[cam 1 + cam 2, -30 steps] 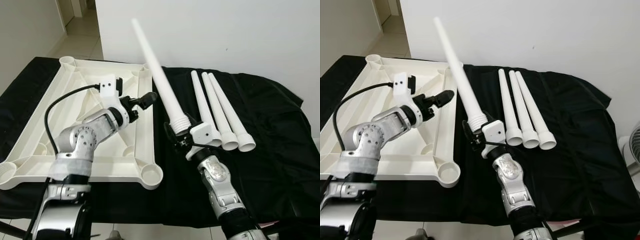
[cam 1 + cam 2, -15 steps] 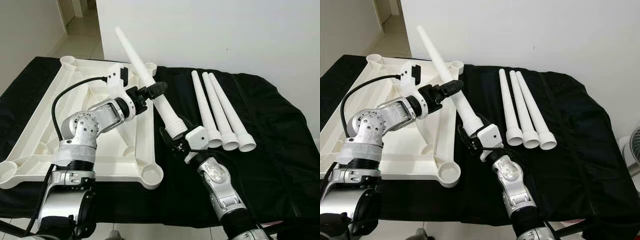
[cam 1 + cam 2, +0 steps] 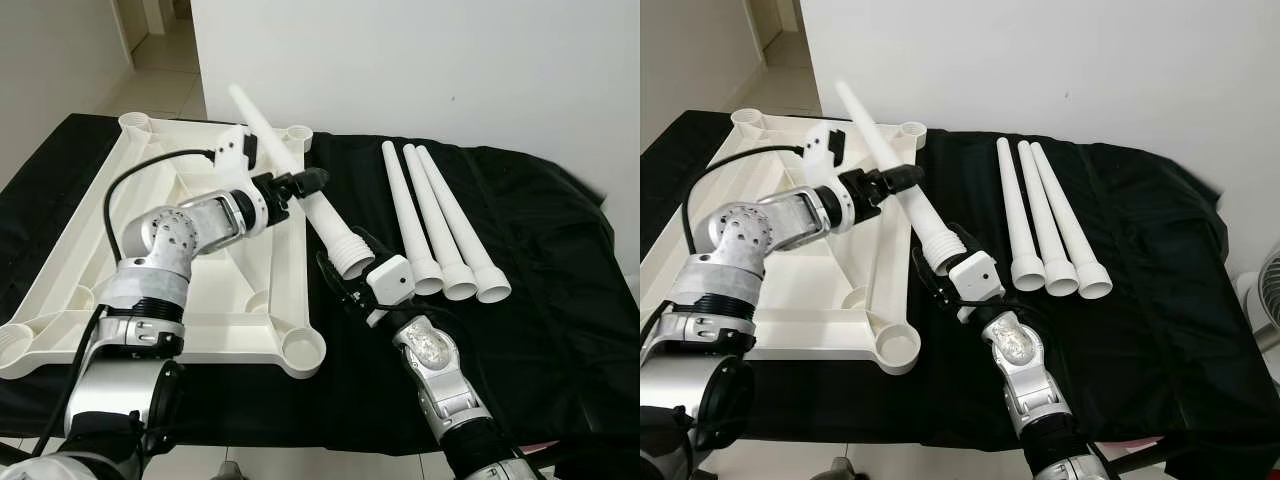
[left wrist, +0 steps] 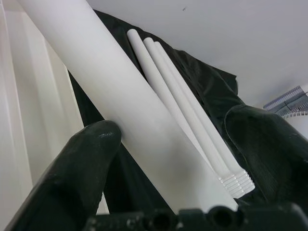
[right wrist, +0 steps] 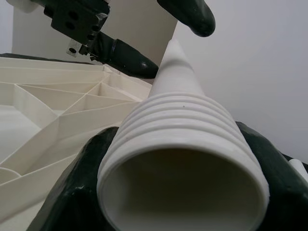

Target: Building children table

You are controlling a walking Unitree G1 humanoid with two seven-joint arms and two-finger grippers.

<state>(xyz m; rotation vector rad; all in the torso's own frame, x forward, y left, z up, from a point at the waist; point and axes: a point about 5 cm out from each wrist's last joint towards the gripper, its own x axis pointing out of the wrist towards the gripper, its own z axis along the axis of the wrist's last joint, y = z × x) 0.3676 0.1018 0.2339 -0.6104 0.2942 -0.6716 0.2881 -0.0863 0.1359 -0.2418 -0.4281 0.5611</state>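
Right gripper (image 3: 352, 262) clamps leg (image 3: 296, 172) at its threaded end. Left gripper (image 3: 305, 184) open, fingers straddling leg mid-shaft. Tabletop (image 3: 70, 250) just beside; three legs (image 3: 437, 220) opposite.

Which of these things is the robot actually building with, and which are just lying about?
In use: table leg held by right claw, left claw open around it; upturned tabletop; three spare legs.
Lying about: black cloth; fan.

Head eyes look down; wrist views sit close, sharing the leg (image 4: 130, 106).
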